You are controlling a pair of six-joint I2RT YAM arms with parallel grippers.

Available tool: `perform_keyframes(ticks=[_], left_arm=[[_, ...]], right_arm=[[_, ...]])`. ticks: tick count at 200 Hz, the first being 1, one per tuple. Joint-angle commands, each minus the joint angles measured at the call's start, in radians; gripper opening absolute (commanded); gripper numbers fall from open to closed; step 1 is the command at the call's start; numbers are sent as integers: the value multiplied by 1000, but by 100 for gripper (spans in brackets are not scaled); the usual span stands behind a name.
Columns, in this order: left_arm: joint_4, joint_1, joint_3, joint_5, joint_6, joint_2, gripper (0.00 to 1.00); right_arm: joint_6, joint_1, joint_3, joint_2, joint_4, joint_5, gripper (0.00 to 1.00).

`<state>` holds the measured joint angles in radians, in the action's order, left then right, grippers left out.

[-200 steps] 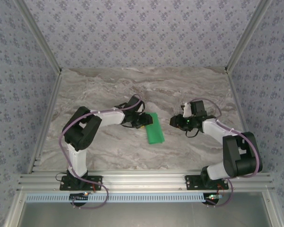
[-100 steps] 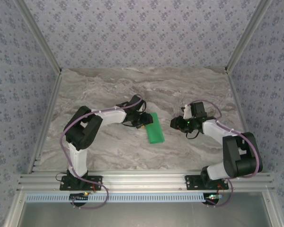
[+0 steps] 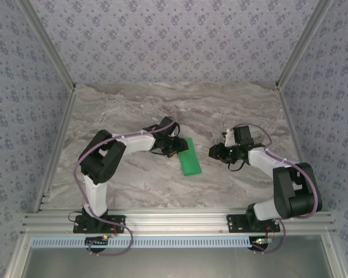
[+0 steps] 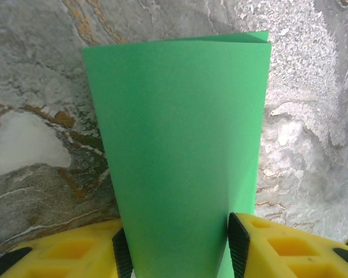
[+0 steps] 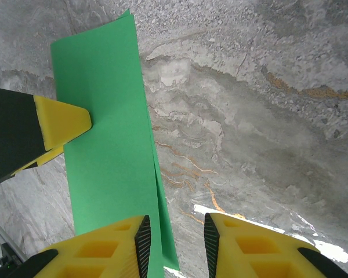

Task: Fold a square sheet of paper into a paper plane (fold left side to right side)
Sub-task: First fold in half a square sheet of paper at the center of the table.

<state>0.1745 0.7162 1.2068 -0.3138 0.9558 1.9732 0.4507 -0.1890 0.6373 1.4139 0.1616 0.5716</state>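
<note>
Near the middle of the desk (image 3: pixel 162 110) we note the green paper (image 3: pixel 191 161), folded to a narrow strip, its long side running near to far with a slight lean. Further along, the left gripper (image 3: pixel 175 149) meets the strip's far half. Its jaws stand part-way apart, with paper running between the black pads (image 4: pixel 238 246) and touching both; we cannot tell whether it is clamped. The right gripper (image 3: pixel 212 152) sits right of the strip, apart from it, jaws open, holding nothing. Marbled desk lies beyond.
</note>
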Motion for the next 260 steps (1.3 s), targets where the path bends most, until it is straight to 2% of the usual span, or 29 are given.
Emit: perform_keyframes(ticks=[1,151,260], left_arm=[[78,14,-11,114,17,107,50],[94,15,-38,188,79,104,48],[103,15,-30,193,81,110,47]], right_arm=[[-15,6,-8,-17,13,12,32],[-12,-1,-13,-23,4,24,33],[-13,-22,-6,-18,3,54,33]])
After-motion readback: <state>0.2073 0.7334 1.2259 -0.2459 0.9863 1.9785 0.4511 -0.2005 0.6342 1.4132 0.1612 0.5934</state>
